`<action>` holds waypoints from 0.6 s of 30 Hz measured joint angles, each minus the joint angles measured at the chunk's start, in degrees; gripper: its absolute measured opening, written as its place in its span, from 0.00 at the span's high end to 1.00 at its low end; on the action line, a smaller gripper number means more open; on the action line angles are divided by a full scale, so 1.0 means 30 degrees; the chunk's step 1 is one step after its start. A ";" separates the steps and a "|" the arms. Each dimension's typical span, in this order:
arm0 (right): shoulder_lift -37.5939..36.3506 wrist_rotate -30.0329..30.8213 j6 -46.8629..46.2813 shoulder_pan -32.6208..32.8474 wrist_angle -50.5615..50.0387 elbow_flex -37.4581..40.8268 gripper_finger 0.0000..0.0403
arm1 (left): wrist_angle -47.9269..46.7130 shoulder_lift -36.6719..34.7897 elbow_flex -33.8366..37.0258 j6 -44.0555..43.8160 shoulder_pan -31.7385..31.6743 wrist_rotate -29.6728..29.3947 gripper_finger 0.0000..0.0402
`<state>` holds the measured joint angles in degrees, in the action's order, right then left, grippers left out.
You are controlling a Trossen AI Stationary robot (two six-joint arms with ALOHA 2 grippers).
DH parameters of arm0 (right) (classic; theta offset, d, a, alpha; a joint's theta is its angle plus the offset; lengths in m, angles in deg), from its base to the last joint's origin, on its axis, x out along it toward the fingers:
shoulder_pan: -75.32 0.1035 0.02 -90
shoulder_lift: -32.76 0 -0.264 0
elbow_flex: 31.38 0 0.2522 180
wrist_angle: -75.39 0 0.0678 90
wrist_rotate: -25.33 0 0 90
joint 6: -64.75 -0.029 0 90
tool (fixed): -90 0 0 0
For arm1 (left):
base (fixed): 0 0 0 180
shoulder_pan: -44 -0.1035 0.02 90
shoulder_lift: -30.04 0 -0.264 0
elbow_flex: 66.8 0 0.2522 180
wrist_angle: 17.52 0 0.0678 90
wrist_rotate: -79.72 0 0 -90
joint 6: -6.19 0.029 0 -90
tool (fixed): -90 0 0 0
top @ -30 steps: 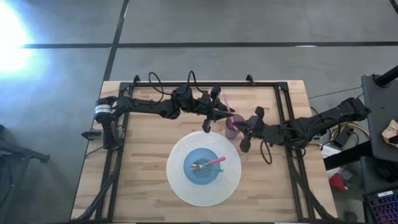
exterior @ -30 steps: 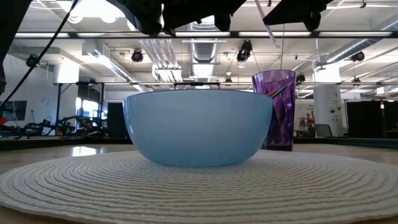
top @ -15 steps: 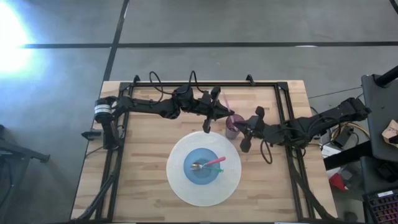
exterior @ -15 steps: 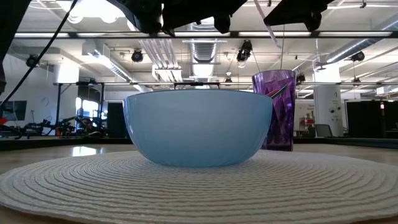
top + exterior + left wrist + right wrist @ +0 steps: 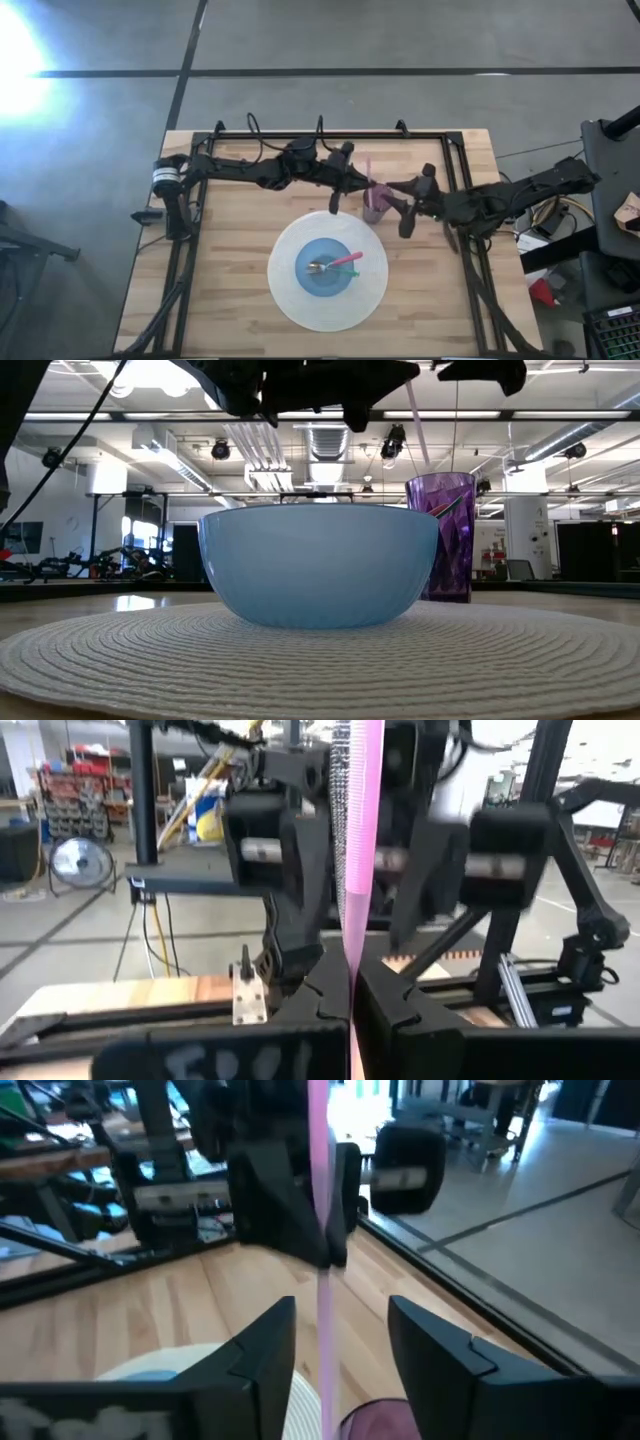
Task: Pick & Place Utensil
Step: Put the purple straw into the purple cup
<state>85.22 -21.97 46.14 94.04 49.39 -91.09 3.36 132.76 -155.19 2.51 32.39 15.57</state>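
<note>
A pink utensil stands almost upright over the purple cup, its lower end inside the cup. My left gripper reaches in from the table's left and is shut on the utensil's handle. My right gripper is on the cup's right side. It is open, with one finger on either side of the utensil and touching neither it nor the cup. A blue bowl sits on a round white placemat and holds a spoon and two coloured utensils. My left gripper pinches the pink utensil's handle between its two fingers, partway up its length. The fingers come level from the table's left and lie across the handle. The utensil stands steeply, its top leaning toward the far edge and its lower end inside the purple cup.
A black frame runs along the table's far edge and down both sides. The bowl and placemat fill the near middle. Bare wood lies to the left of the placemat and to its right.
My right gripper has opened, let go of the pink utensil and drawn back a little toward the table's right edge. My left gripper now holds the utensil alone. The utensil's lower end stays in the cup.
</note>
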 joint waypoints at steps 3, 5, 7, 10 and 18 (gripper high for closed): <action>-0.0605 -0.0330 0.0685 0.0000 -0.0121 -0.0196 0.58 | -0.0511 0.0000 0.0007 0.0018 0.0006 0.0011 1.00; -0.0857 -0.0381 0.1170 0.0007 -0.0124 -0.0344 0.57 | -0.0581 0.0000 0.0007 0.0020 0.0036 0.0216 1.00; -0.0999 -0.0404 0.1785 0.0000 -0.0113 -0.0545 0.57 | -0.0683 0.0000 0.0007 0.0015 0.0065 0.0483 1.00; -0.1039 -0.0590 0.3059 0.0000 0.0269 -0.0850 0.56 | -0.1012 0.0000 0.0008 0.0021 0.0087 0.0581 1.00; -0.0806 -0.1226 0.5616 -0.0007 0.0791 -0.2154 0.57 | -0.1013 0.0000 -0.0784 0.0161 0.0083 0.0581 1.00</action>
<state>82.81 -25.65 62.99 94.02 51.76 -97.55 0.32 132.76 -157.54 3.00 32.64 17.31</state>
